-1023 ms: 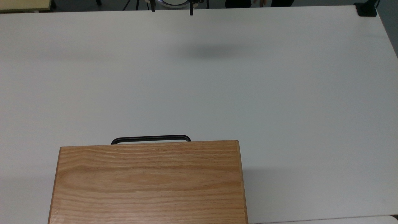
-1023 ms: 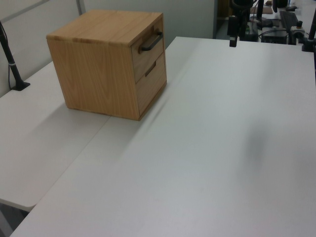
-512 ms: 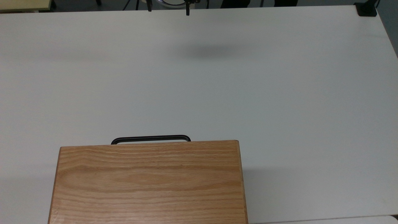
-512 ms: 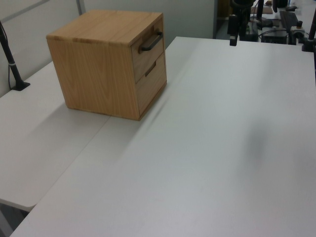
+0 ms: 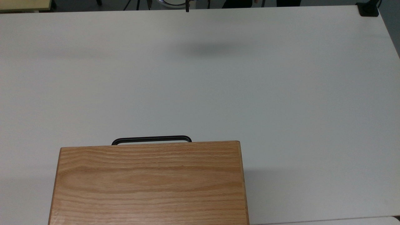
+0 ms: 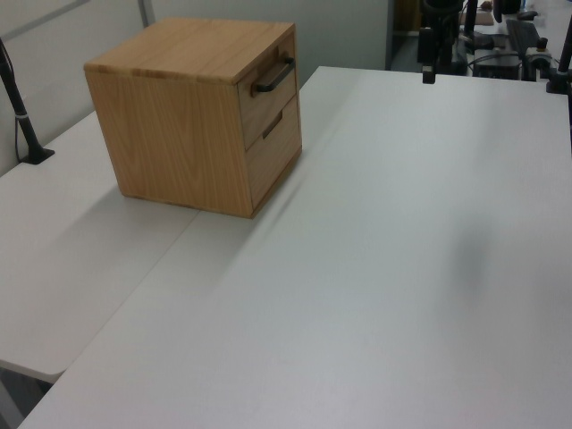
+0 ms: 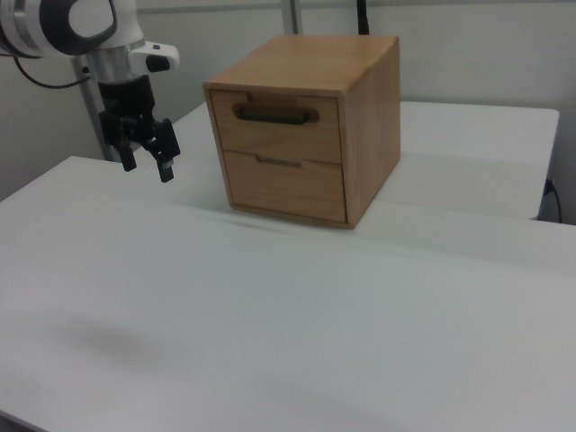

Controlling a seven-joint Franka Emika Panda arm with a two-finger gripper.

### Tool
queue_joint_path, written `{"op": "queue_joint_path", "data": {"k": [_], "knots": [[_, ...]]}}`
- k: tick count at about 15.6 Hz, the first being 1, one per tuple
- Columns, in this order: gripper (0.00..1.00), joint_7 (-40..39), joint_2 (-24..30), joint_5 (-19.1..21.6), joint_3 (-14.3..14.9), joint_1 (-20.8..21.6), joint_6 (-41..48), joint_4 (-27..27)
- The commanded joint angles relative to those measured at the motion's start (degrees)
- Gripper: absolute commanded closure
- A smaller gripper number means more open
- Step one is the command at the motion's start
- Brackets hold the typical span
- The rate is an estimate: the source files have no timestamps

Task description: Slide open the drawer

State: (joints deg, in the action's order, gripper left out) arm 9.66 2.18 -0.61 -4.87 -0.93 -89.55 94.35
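Gripper [image 7: 148, 164] hovering open and empty, well apart from drawer [image 7: 279, 117]; likely risks: missing thin handle [image 7: 276, 114], dragging whole casing [image 7: 369, 117]

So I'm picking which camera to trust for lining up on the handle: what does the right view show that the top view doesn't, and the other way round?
The right view shows the two drawer fronts, the upper drawer shut, and the gripper open, hanging above the table away from the box. The top view shows the box's broad grained top and the whole stretch of table before it. Both share the black handle.
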Motion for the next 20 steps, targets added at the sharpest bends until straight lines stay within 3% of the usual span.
{"op": "queue_joint_path", "data": {"k": [1,3,8,13,16,20], "knots": [[0.0,1.2,-1.3,0.6,0.3,-1.7,2.1,-2.6],[0.0,4.7,-2.0,0.7,0.3,-2.5,1.9,-3.0],[0.0,27.6,-6.1,0.8,0.3,-3.4,-1.8,-9.7],[0.0,49.6,-6.2,1.0,0.2,-3.5,-8.9,-9.5],[0.0,63.7,-6.9,3.5,0.3,-4.7,-15.1,-9.2],[0.0,72.5,-10.3,4.5,0.1,-4.3,-22.9,-9.0]]}}
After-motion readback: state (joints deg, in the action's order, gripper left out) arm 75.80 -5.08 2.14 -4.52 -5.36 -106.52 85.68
